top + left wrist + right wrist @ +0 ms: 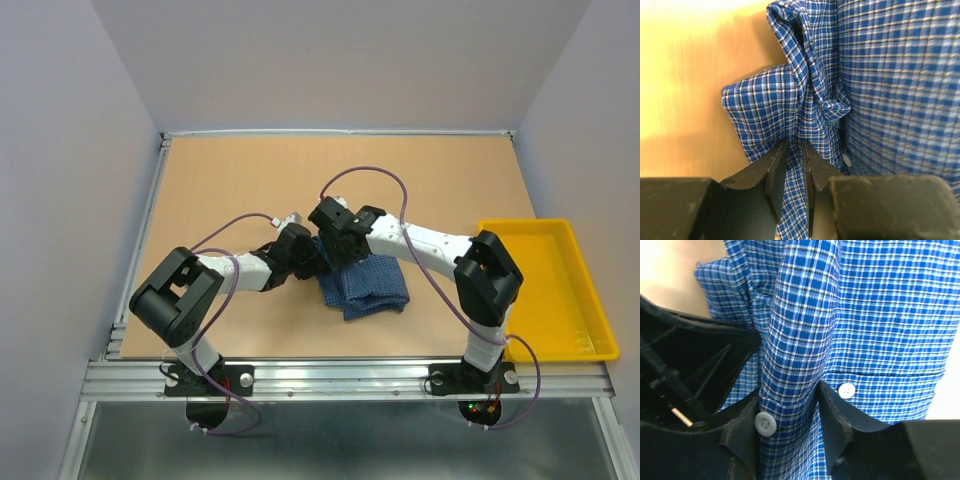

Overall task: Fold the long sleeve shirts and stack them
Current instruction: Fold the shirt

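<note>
One of the long sleeve shirts (pixel 365 285), blue with fine checks, lies bunched and partly folded on the table's middle. My left gripper (pixel 312 256) is at the shirt's left edge. In the left wrist view the left gripper (pixel 795 146) is shut on a thin gathered fold of the shirt (pixel 890 75), which runs between the two fingers. My right gripper (pixel 340 250) hovers over the shirt's upper left corner. In the right wrist view the right gripper (pixel 789 391) has its jaws apart, and a rounded band of the shirt (pixel 880 305) with a white button (pixel 765 424) lies between them.
A yellow plastic tray (pixel 560 352) sits at the table's right edge, beside the right arm. Bare brown tabletop (pixel 250 180) stretches behind and to the left of the shirt. Walls close in on three sides.
</note>
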### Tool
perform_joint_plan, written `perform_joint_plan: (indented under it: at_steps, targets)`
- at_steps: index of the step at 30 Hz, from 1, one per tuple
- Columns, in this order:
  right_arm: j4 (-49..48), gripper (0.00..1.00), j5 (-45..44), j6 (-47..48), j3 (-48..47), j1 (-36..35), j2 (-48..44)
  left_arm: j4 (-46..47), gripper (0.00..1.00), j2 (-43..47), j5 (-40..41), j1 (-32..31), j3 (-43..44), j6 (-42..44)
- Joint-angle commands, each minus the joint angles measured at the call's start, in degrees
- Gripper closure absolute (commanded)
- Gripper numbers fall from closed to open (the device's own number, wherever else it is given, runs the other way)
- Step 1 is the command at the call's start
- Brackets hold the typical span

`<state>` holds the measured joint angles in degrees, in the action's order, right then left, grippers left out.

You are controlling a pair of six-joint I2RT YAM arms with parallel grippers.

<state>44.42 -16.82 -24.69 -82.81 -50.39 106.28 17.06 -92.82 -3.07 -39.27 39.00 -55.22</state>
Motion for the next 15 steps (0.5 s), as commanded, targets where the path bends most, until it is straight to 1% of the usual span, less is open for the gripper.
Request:
perform_joint_plan:
  at_steps: [1, 7, 12, 13, 15]
  targets:
    - [-1.3, 0.50, 1.3, -2.3, -3.9, -1.2, -0.5, -2.0, 0.69, 1.3, -0.3, 0.0, -1.8, -0.1]
    - [-1.4, 0.49, 0.6, -4.0, -4.6, -1.1, -4.0, -4.1, 0.69, 4.1, 1.0, -0.1, -2.3, -0.1]
    - [-1.9, 0.49, 1.7, -4.8, -4.9, -1.1, -4.5, -5.6, 0.69, 6.7, 2.2, 0.0, -2.9, -0.2]
    - [-2.1, 0.40, 2.7, -4.9, -4.8, -1.2, -4.7, -5.9, 0.69, 7.0, 2.4, -0.1, -2.9, -0.2]
    - [-3.5, 0.36, 4.5, -4.8, -4.3, -1.1, -5.6, -6.2, 0.69, 7.3, 2.6, 0.0, -3.2, -0.1]
